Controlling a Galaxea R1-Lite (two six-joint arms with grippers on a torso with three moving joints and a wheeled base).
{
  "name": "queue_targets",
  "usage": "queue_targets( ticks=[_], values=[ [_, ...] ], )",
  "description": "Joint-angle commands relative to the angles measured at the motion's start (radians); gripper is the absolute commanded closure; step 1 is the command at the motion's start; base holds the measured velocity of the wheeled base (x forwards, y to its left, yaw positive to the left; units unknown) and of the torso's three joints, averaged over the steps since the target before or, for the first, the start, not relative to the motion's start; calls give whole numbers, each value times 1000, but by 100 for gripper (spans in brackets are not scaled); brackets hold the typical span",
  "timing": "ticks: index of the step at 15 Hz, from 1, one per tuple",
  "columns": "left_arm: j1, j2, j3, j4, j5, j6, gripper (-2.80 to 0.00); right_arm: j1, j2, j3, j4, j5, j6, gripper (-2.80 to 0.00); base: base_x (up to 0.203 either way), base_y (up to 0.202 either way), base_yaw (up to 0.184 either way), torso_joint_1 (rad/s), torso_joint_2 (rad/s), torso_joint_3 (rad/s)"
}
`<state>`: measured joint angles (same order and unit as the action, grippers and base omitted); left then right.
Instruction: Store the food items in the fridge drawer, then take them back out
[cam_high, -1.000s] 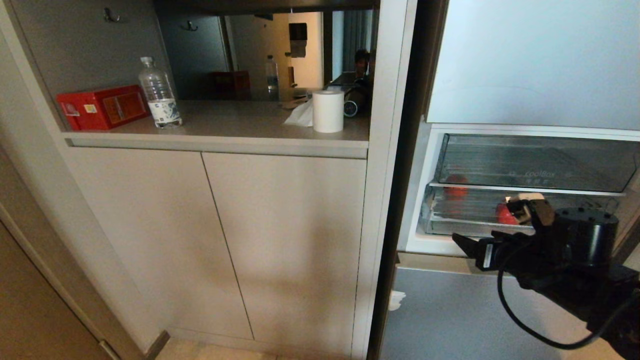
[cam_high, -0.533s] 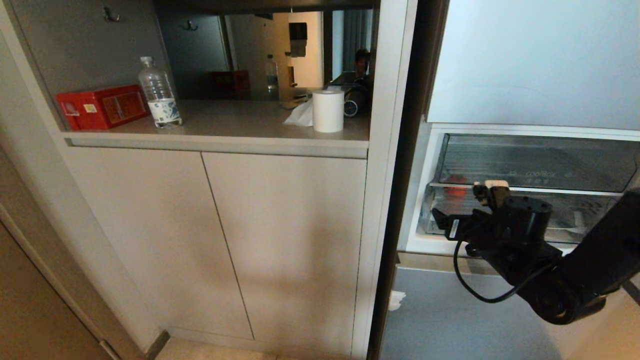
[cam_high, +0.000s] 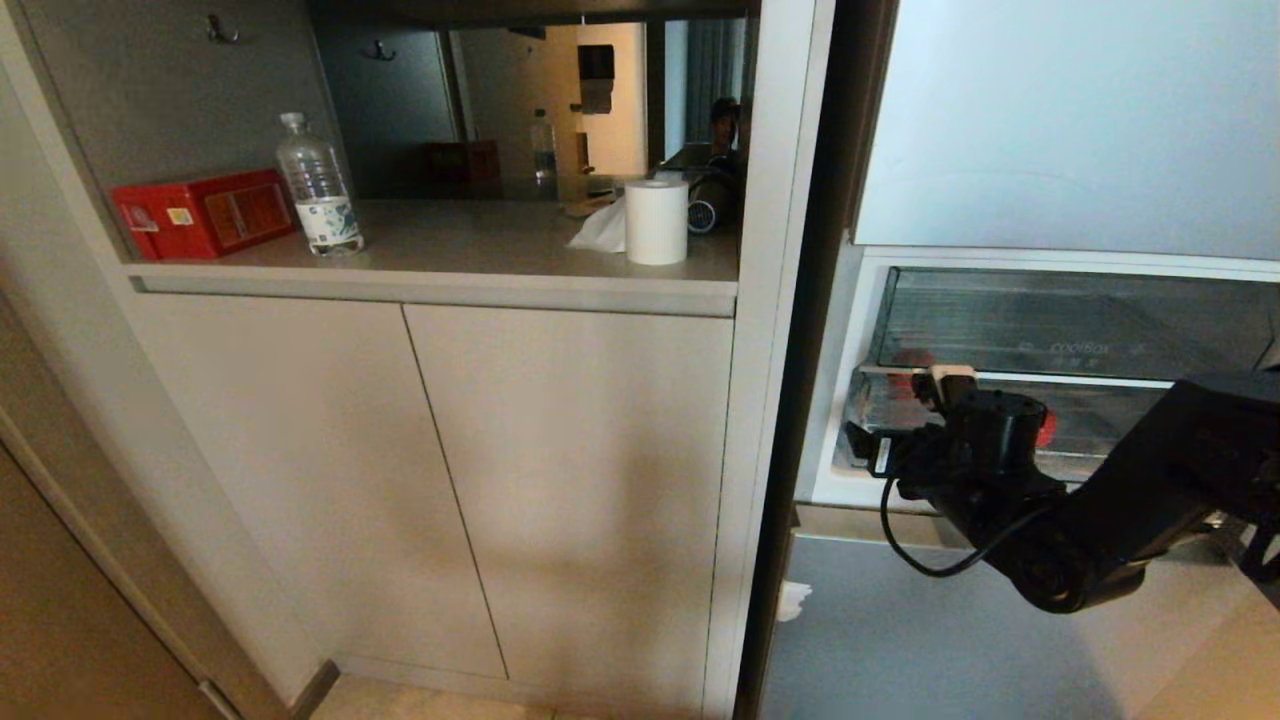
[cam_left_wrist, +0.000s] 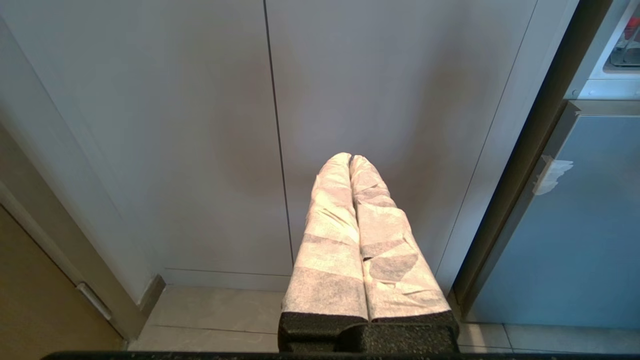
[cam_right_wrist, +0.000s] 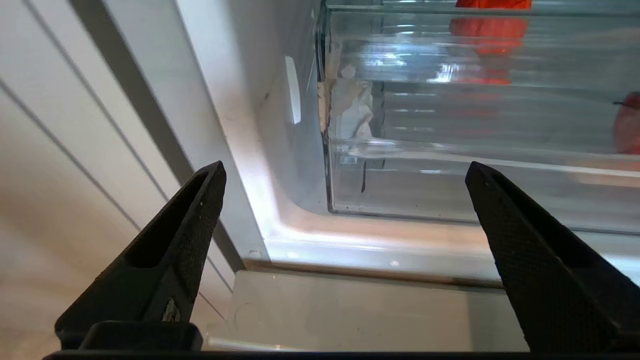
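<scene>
Gleaming glossy red fruit (cam_right_wrist: 629, 122) inside ribbed clear fridge drawer (cam_right_wrist: 450, 190), right gripper (cam_right_wrist: 345, 175) spread empty.

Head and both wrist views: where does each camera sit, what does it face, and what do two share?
Head: high, looking down at cabinet and open fridge; right arm and right hand show.
Left wrist: behind the shut left hand, facing cabinet doors.
Right wrist: behind the open right hand, facing the fridge drawer.
Shared: the drawer and red fruit.
</scene>
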<state>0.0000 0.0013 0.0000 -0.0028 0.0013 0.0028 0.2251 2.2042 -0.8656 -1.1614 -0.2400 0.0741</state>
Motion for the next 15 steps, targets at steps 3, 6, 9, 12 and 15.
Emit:
queue_targets(
  ticks=[3, 6, 9, 12, 15],
  values=[
    [0, 0, 2, 0, 0, 0, 0, -4, 36, -98, 52, -17, 1, -280, 0, 0, 0, 0, 0, 0],
    [0, 0, 2, 0, 0, 0, 0, -4, 59, -150, 75, -34, 2, -280, 0, 0, 0, 0, 0, 0],
    [0, 0, 2, 0, 0, 0, 0, -6, 72, -183, 110, -45, 6, -280, 0, 0, 0, 0, 0, 0],
    [0, 0, 2, 0, 0, 0, 0, -12, 89, -208, 127, -56, 11, -280, 0, 0, 0, 0, 0, 0],
    [0, 0, 2, 0, 0, 0, 0, -15, 120, -245, 129, -60, 13, -280, 0, 0, 0, 0, 0, 0]
  ],
)
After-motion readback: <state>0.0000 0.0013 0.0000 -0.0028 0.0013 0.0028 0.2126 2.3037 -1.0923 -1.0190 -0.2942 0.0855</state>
